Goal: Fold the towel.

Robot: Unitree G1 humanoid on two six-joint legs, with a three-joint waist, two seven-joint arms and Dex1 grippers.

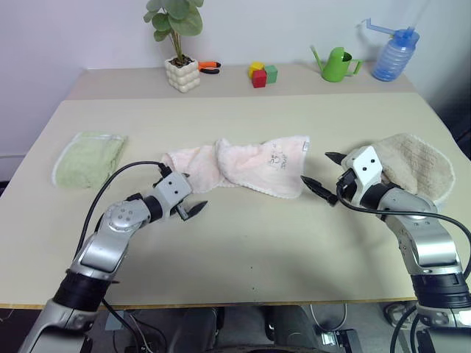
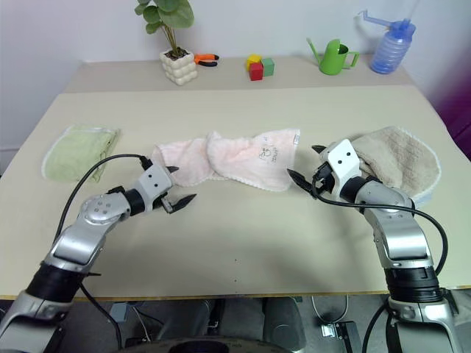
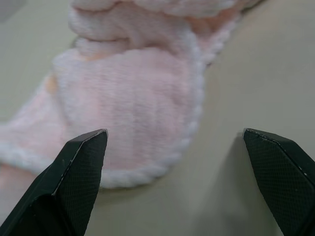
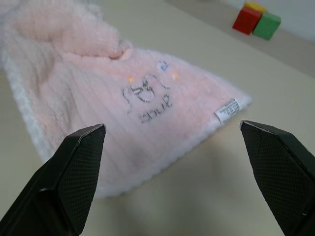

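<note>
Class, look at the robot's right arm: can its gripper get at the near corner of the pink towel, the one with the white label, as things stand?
Probably yes. The right gripper hangs open just beside the towel, and only bare table lies between them.

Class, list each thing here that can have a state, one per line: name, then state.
pink towel: bunched and crumpled on the table, not folded, not held
green towel: folded, lying flat
beige towel: folded, lying flat
left claw: open, empty, near the pink towel's left end
right claw: open, empty, near the pink towel's right end
watering can: upright
</note>
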